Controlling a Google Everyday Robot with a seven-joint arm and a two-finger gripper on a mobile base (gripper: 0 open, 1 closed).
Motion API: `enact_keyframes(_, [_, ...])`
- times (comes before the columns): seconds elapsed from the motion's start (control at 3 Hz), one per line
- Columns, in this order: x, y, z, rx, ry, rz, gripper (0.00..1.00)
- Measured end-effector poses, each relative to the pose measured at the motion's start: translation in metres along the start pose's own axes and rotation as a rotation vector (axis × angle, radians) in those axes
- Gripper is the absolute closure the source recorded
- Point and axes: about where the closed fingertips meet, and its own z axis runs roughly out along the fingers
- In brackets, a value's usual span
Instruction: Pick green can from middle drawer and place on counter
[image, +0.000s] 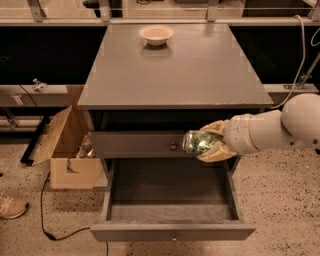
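The green can (196, 142) lies on its side in my gripper (206, 142), silver end pointing left. The gripper is shut on it, one beige finger above and one below. It holds the can in the air in front of the closed upper drawer's front, just right of that drawer's knob (173, 146). The middle drawer (172, 231) stands pulled out below, and its inside is bare. The counter (175, 70) is the grey cabinet top above the can. My white arm (280, 127) reaches in from the right.
A pale round bowl (156, 34) sits at the back of the counter. An open cardboard box (67, 150) stands on the floor left of the cabinet. A black cable (47, 220) and a shoe (10, 206) lie at the lower left.
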Motion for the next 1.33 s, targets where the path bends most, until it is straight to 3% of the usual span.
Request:
enact_keyframes(0.33, [0.002,0.001,0.002,-0.002,-0.004,0.003,1.00])
enact_keyframes(0.67, [-0.015,-0.020,-0.012,0.015,-0.004,-0.015,1.00])
enact_keyframes(1.0, [-0.064,-0.072,-0.045,0.074,-0.003,-0.064,1.00])
enact_keyframes(1.33, [-0.100,-0.132,-0.064,0.112,0.030,-0.072,1.00])
